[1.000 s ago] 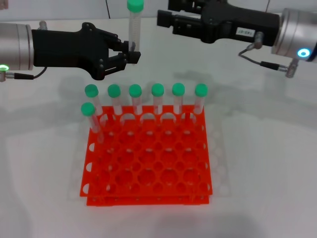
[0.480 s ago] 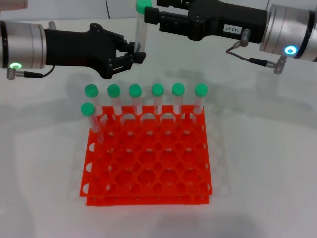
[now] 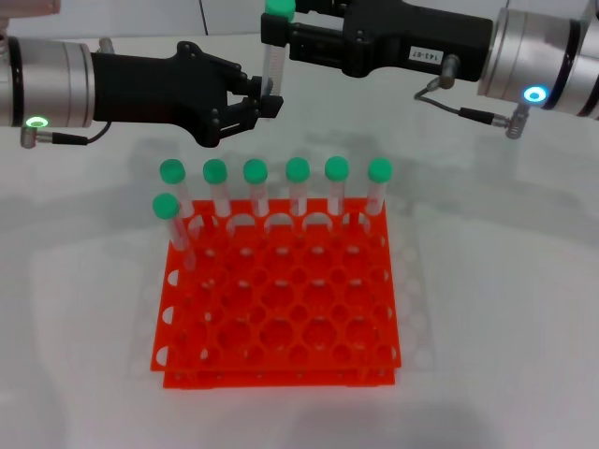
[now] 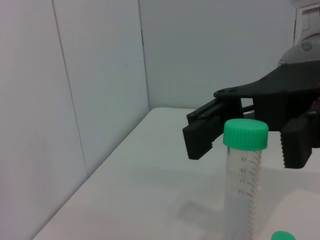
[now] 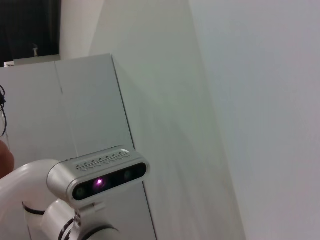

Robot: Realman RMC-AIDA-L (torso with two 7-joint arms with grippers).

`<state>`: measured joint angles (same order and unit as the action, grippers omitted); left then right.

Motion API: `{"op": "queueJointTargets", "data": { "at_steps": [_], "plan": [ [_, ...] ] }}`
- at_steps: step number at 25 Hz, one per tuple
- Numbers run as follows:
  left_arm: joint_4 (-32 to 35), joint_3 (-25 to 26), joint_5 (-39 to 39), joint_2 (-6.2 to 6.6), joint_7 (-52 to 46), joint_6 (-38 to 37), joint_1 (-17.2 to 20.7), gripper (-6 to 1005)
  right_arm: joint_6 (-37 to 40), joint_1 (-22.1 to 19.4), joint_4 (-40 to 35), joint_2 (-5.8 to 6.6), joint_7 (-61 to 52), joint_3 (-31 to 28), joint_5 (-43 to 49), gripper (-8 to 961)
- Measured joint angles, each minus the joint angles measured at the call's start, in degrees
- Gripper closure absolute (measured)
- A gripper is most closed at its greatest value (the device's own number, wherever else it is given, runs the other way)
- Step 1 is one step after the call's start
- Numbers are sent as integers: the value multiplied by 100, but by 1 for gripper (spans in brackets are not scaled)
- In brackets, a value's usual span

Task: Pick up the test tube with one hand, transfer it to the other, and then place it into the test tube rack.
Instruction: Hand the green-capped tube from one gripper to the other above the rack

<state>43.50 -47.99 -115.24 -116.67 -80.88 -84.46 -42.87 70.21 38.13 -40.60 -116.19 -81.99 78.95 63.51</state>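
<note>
The left black two-fingered gripper (image 3: 264,101) is clamped on the lower body of the slender clear plastic test tube with the round green cap (image 3: 273,51), holding it upright in the air behind the bright orange-red square plastic rack (image 3: 281,299). Compared with a second ago, that gripper and its tube have slid toward the robot's right and a little farther back. On the other side, the right black gripper with the small white label (image 3: 285,33) has also moved in from the right, and its tips now sit level with the green cap, where before a wide gap lay between them.

In the left wrist view the right gripper's fingers (image 4: 202,135) stand apart, one on each side of the cap (image 4: 245,134), not visibly touching it.

The rack has not shifted. Seven green-capped tubes stand in it: six along the back row (image 3: 298,192) and one in the second row at the left end (image 3: 168,220). All the holes toward the front are free. The held tube's tip hangs above and behind the back row's caps, apart from them. White tabletop (image 3: 505,299) lies open to both sides of the rack and in front.
</note>
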Motion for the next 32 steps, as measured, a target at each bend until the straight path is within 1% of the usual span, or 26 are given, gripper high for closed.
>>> {"op": "queueJointTargets", "data": {
  "at_steps": [5, 20, 25, 29, 32],
  "plan": [
    [0, -1, 0, -6, 6, 0, -10, 809, -162, 11, -10, 0, 108, 205, -223, 373],
    [0, -1, -43, -5, 10, -1, -15, 809, -188, -32, -20, 0, 225, 225, -377, 389],
    [0, 0, -41, -5, 5, -1, -3, 808, -203, -23, -20, 0, 246, 320, -378, 395],
    [1, -1, -35, -5, -3, -1, -2, 808, -201, -32, -20, 0, 277, 337, -378, 610],
    [0, -1, -24, -5, -8, -1, 2, 808, -193, -38, -21, 0, 297, 339, -389, 629]
  ]
}}
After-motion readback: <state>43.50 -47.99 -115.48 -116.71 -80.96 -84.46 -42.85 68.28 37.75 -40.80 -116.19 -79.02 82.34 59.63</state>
